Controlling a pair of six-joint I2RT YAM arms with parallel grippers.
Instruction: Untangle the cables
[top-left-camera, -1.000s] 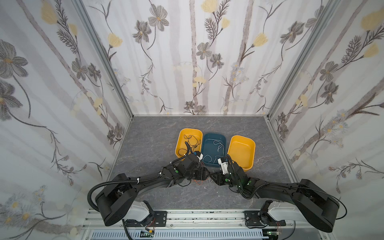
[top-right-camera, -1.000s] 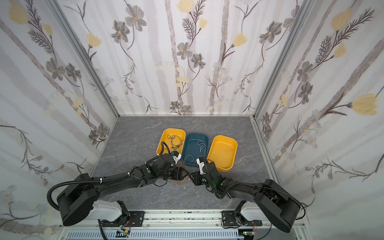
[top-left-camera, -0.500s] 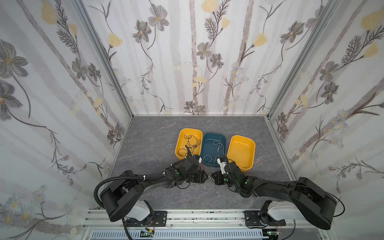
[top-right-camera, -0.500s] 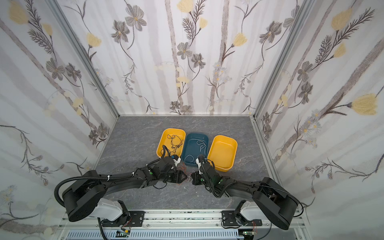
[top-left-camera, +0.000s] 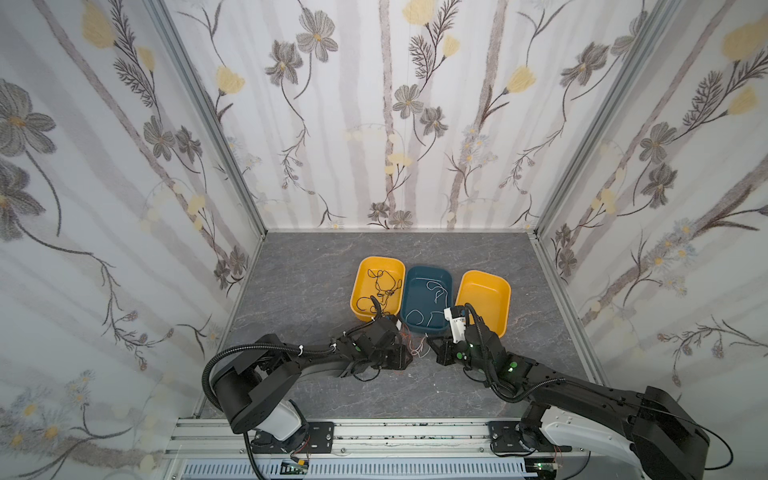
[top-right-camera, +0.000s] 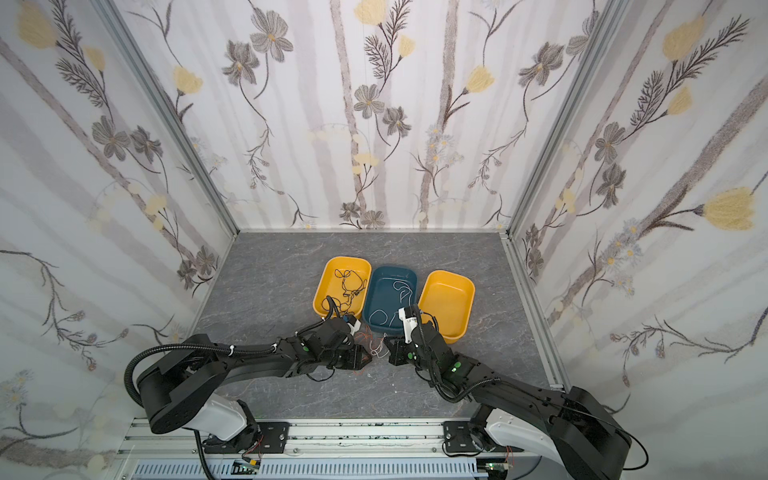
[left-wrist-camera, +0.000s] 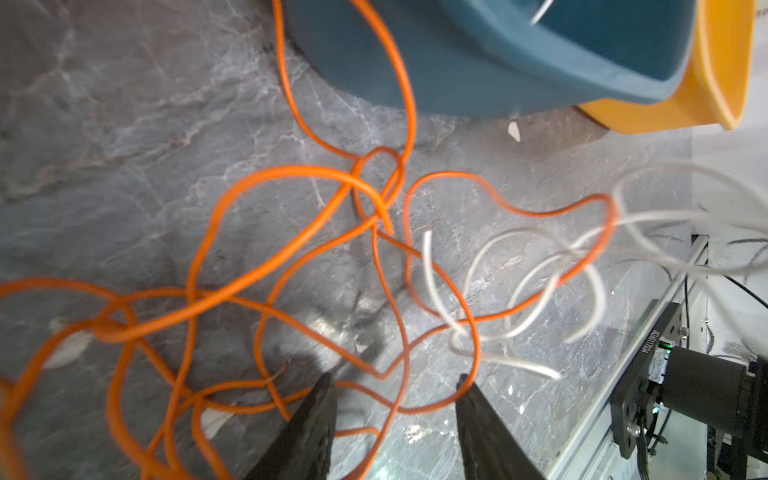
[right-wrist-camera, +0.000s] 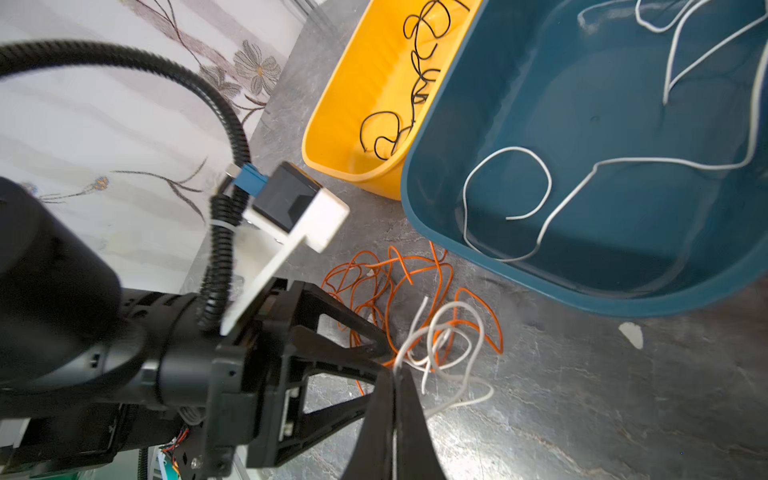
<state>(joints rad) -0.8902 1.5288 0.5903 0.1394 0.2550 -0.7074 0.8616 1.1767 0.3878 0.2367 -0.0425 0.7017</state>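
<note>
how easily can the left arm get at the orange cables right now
Probably easily: the left gripper hangs open right over the orange cables, with strands between its jaws and nothing covering them. The white cable, pinched by the right gripper, weaves through them and may drag along.

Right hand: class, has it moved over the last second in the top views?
Yes. The right hand, shut on a white cable, has edged away from the front rail toward the blue tray.

I get bright, soft light in both top views, with only faint shadows under the arms. My left wrist view smears the thin orange wires (left-wrist-camera: 291, 169) and thin white wires (left-wrist-camera: 665, 215) with motion blur, and glare patches the grey marbled tabletop (left-wrist-camera: 415, 434).
</note>
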